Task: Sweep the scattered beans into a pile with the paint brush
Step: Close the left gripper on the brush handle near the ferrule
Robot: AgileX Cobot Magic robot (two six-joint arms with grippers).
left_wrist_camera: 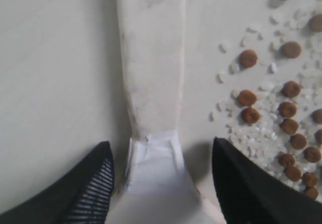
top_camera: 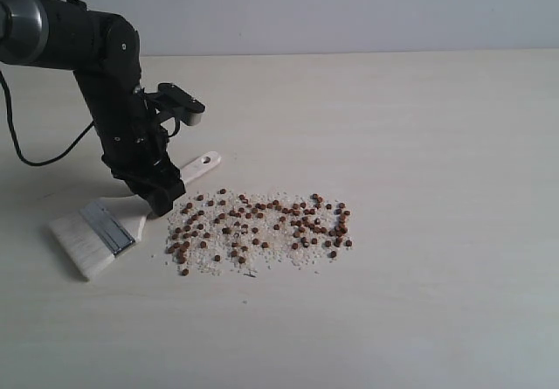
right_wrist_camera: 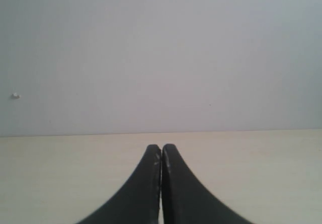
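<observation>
The paint brush [top_camera: 105, 227] lies flat on the table, bristles toward the front left, its handle end with the hole at the back right. My left gripper [top_camera: 160, 198] is down over the handle [left_wrist_camera: 153, 78], open, one finger on each side with gaps between fingers and wood. The beans [top_camera: 262, 225] lie scattered with whitish grains in a wide band just right of the brush; they also show as beans [left_wrist_camera: 282, 118] beside the handle. No compact pile shows. My right gripper [right_wrist_camera: 161, 148] is shut on nothing, out of the exterior view.
The pale table [top_camera: 419, 144] stretches around the spread, with a grey wall behind. A black cable [top_camera: 35, 153] hangs from the left arm at the far left.
</observation>
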